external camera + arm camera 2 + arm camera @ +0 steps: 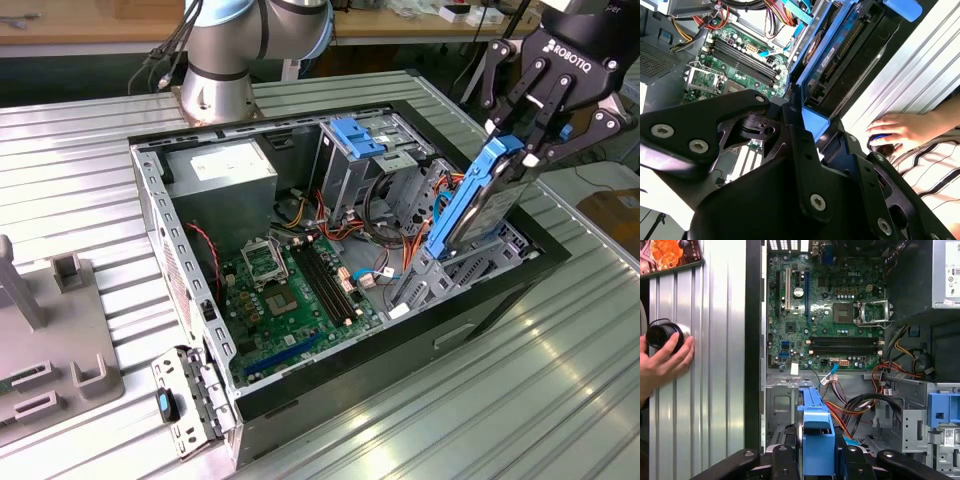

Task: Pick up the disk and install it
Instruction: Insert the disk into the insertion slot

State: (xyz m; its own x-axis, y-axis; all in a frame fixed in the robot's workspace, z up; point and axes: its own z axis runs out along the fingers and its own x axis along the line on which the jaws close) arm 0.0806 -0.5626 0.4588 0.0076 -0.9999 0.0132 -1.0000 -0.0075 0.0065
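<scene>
Exterior view: jaws clamp one disk, tilted.

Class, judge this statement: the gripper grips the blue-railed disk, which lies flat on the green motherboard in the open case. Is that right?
No. The gripper grips the disk, but it does not lie flat on the motherboard: the exterior view shows it tilted steeply, raised over the drive bays at that view's right end of the open case.
</scene>
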